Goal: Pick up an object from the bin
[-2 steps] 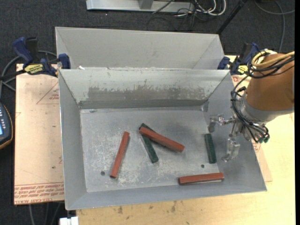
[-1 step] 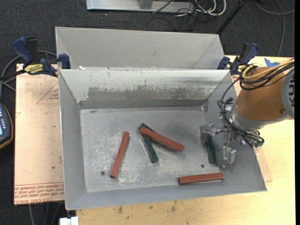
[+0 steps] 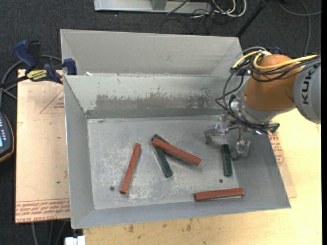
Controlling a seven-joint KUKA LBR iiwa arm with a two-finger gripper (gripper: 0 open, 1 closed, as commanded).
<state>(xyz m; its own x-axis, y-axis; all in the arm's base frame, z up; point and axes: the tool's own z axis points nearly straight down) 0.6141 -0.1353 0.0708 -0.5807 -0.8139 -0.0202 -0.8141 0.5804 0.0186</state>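
Pincer [image 3: 227,141] at the end of the arm, low over the bin floor at right of centre in the frame, directly beneath the orange wrist cover [image 3: 268,83]. Its two fingers [image 3: 211,136] stand spread, one toward the left and one toward the right, with nothing gripped between them.

Task object: the short dark green stick [image 3: 227,165] lies flat on the floor just below the pincer, nearly vertical in the frame. Its upper end reaches into the gap between the spread fingers; whether either finger touches it cannot be told.

Container: the grey metal bin [image 3: 107,131], whose sloping walls surround a scuffed flat floor.

Other contents:
- The central red stick [image 3: 176,152] slants down toward the right and lies across the second dark green stick [image 3: 164,162], the two meeting near their upper left ends.
- The left red stick [image 3: 131,168] lies alone left of centre, tilted slightly from vertical.
- The bottom red stick [image 3: 219,194] lies almost level near the lower right wall, below the short dark green stick and apart from it
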